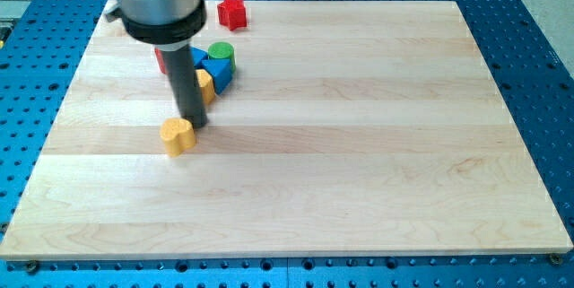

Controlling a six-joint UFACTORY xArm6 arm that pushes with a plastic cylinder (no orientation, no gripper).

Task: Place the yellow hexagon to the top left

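Now my tip (195,124) touching upper right edge of yellow block (178,135), exact shape unclear, on wooden surface (359,144) at view's left-centre. No fingers: rod only. Block cluster (215,65) just above.

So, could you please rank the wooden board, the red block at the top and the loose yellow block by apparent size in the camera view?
1. Wooden board, by far the largest.
2. Yellow block.
3. Red block.
The yellow block's lead is slight and it sits nearer the view's bottom, so that order is unsure.
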